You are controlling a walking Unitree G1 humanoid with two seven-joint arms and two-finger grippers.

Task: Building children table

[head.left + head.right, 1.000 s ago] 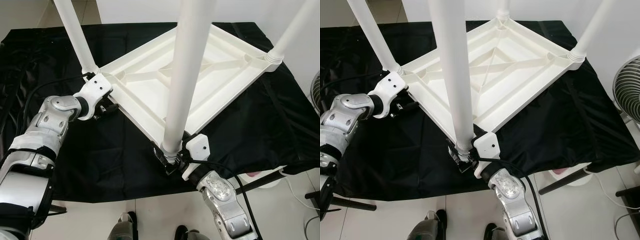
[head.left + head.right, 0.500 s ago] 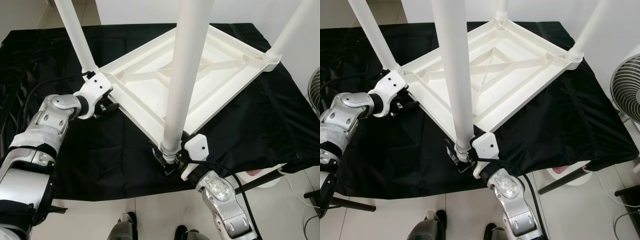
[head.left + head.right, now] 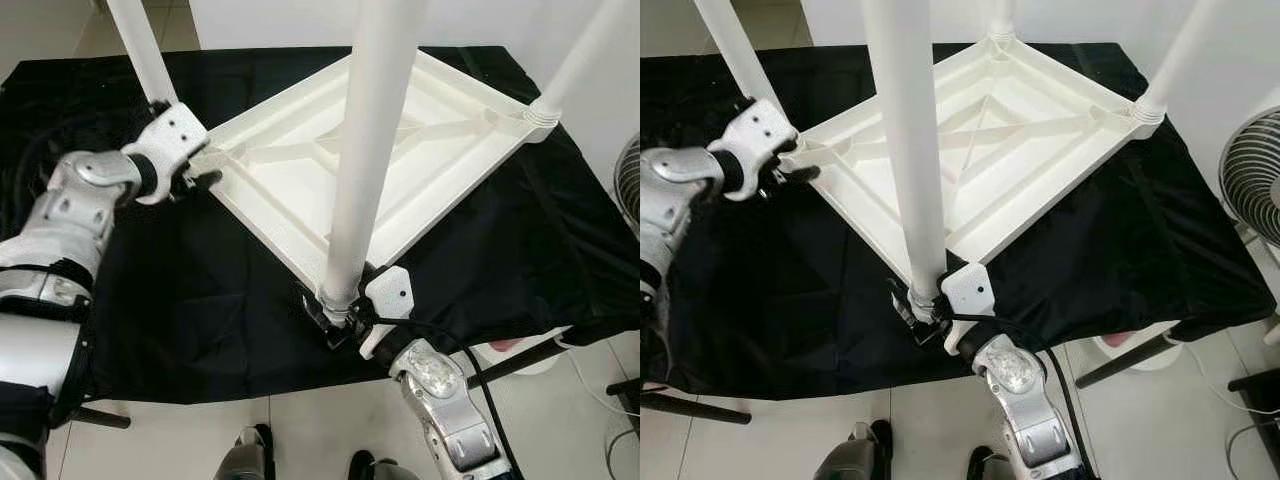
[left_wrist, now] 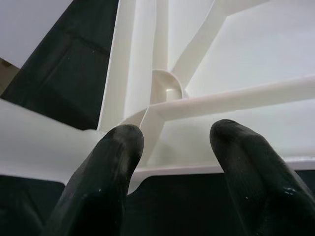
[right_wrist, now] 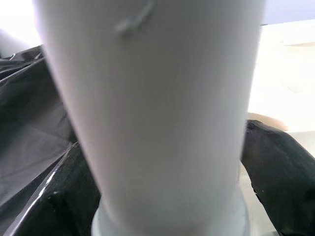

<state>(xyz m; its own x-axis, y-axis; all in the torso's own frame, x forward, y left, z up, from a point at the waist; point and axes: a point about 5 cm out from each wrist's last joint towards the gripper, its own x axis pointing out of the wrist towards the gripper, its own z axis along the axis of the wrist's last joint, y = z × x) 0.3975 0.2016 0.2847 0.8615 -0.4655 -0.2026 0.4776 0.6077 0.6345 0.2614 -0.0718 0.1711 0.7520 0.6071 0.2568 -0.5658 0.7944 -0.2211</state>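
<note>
Children's table (image 3: pixel 400 140), white plastic, lies upside down on a black cloth (image 3: pixel 200 290) that covers a work surface; its ribbed underside faces up and its legs stand upward. The tabletop sits diagonally, one corner pointing toward the robot and stopping short of the near edge of the cloth, the opposite corner near the far edge. Near leg (image 3: pixel 370 150) rises from that near corner. Right gripper (image 3: pixel 335 318) is clamped on the base of this leg, one black finger on each side; in the right wrist view the leg (image 5: pixel 152 113) stands between the two fingers (image 5: pixel 275 172). Left leg (image 3: pixel 142 45) rises from the left corner, and right leg (image 3: pixel 585 55) from the right corner. Left gripper (image 3: pixel 197 176) sits just beside the left corner at the tabletop's rim, fingers spread and holding nothing; in the left wrist view the two fingertips (image 4: pixel 113 162) hover apart over the rim and a rib junction (image 4: pixel 165 98) of the underside. Open cloth lies to the left of the tabletop and between the two arms. To the right, the cloth drops off at the surface's edge, beyond which a fan (image 3: pixel 1252 175) stands on the pale tiled floor (image 3: pixel 300 440). A white wall (image 3: pixel 280 20) lies behind the far edge.
</note>
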